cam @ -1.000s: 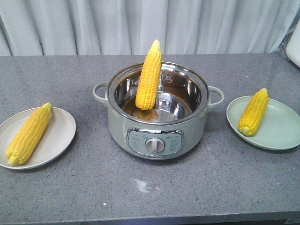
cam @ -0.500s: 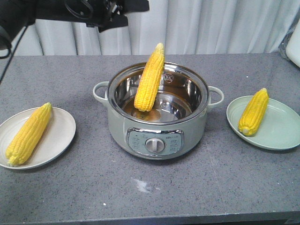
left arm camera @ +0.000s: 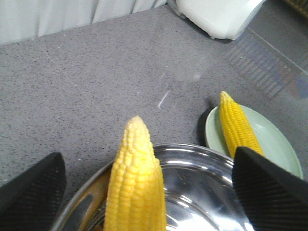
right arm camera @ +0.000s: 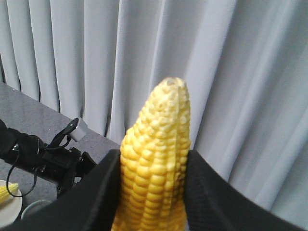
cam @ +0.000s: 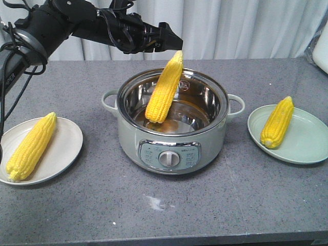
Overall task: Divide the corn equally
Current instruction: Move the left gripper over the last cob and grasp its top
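Right gripper (right arm camera: 153, 163) has a corn cob (right arm camera: 156, 130) squeezed between its black fingers (right arm camera: 96, 192), tip up against a pale curtain (right arm camera: 240, 72).

I seem to be running this from a mock kitchen set in a lab: a grey speckled countertop (cam: 230, 205), a pleated pale curtain (cam: 246, 25) hung as a backdrop close behind it, and an electric cooking pot (cam: 205, 148) between a cream plate (cam: 66, 146) and a green plate (cam: 307, 138).
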`<state>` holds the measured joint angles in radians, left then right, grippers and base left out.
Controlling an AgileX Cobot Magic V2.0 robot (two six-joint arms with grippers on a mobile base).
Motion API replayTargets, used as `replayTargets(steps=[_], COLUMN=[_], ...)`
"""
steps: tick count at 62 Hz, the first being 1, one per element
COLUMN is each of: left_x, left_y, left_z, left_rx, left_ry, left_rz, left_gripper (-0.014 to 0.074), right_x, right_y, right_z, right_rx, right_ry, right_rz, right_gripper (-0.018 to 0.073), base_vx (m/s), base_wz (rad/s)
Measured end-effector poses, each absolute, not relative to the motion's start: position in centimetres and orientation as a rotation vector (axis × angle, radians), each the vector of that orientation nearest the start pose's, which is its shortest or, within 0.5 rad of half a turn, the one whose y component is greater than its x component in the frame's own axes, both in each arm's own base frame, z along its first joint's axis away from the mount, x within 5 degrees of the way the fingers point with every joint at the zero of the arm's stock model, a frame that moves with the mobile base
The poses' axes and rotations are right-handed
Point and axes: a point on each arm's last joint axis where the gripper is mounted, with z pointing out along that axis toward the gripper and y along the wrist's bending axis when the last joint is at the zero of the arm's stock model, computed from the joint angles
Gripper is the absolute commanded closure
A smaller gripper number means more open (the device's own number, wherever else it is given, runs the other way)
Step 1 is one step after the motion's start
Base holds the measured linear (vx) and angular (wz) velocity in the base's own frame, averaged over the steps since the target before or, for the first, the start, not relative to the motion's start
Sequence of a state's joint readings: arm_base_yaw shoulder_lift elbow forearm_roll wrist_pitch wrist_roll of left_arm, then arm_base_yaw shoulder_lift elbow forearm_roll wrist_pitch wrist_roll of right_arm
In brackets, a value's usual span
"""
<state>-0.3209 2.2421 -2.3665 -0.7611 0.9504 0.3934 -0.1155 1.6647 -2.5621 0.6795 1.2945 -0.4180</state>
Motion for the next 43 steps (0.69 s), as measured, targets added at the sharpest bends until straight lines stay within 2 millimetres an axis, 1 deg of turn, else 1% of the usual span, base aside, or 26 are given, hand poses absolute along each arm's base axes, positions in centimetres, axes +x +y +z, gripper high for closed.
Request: replayTargets(steps=[7,19,24,43], left_x=[46.8,47.1,47.1,47.2], left_y=[-21.4,-22.5,-22.9,-23.5], left_z=[34.9,33.2,32.7,32.2], left_rx=[0.591,0.615,0.622,0.631], left_ry=[2.095,2.125,2.129,2.127], left_rz=[-0.857,-0.844,-0.835,-0.809], left_gripper=[-0.0063,-0.0062,-0.0062,-0.0049], right_x=[26.1,26.1,26.1,26.1], right_y=[2.4,2.4,2.4,2.4], right_z=[60.4,60.4,60.4,60.4], right_rx=[-0.524,-0.521,-0.520,-0.520], right_ry=[1.696,1.699,1.700,1.700], right_rz=[0.347,0.337,0.336,0.336], right_gripper=[0.0561,0.0561,0.0561,0.0561], base_vx=[0.00,0.00,0.00,0.00], base_wz=[0.00,0.00,0.00,0.00])
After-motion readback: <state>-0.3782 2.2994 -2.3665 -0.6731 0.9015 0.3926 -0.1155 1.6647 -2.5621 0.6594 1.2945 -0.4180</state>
